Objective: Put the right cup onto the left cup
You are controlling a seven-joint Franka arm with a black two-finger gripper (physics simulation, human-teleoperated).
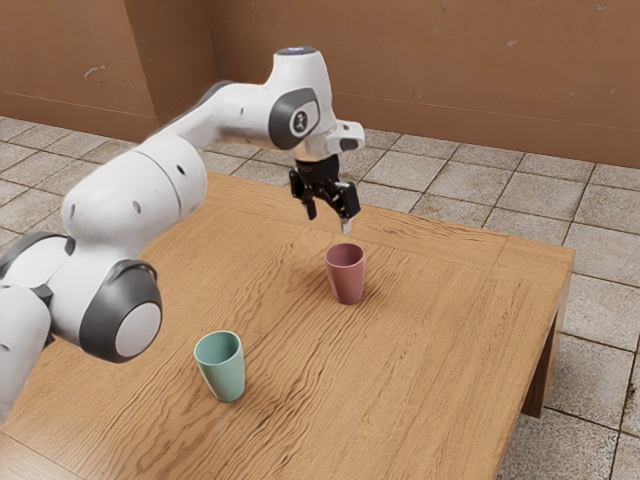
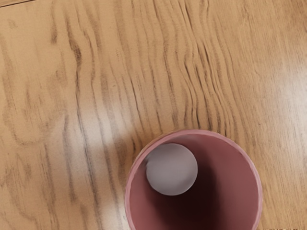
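Note:
The black gripper (image 1: 327,222) hangs above the table with its fingers apart, a little above and to the exterior view's left of the pink cup. That pink cup (image 1: 347,280) stands upright on the wood. Seen from the hand, the pink cup (image 2: 230,177) is close below, its round mouth facing the camera and its pale inner bottom visible. Nearer the exterior view's lower left, a mint green cup (image 1: 222,372) stands upright, apart from the pink one.
The wooden table (image 1: 430,370) has its far edge behind the pink cup and its side edge at the exterior view's right. The arm's white links reach over the table from the exterior view's left, near the green cup.

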